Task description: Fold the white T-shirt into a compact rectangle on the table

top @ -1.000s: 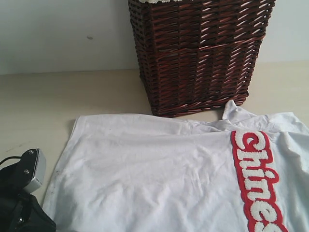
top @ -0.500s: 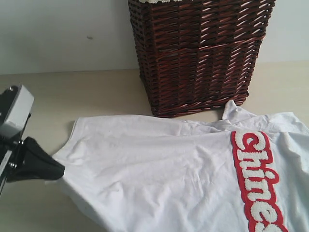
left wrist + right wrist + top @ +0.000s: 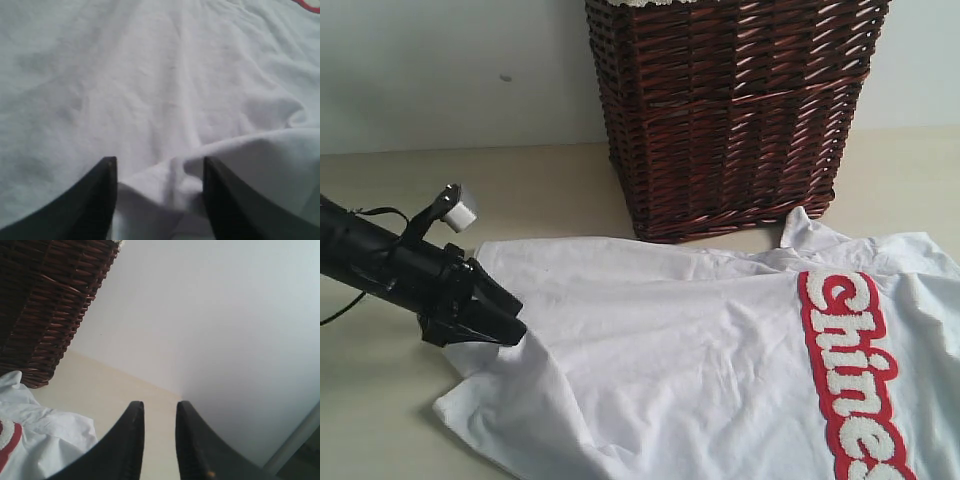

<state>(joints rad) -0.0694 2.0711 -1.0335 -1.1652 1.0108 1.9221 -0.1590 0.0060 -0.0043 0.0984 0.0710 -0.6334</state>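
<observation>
White T-shirt (image 3: 700, 350) lying rumpled on worktop (image 3: 520, 190), fold bunching between parted left jaws; right jaws hanging slightly apart, gripping nothing.

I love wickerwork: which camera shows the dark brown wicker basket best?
The exterior view: the dark brown wicker basket stands almost whole behind the white cotton T-shirt. The right wrist view catches only part of it; the left wrist view shows only cloth.
</observation>
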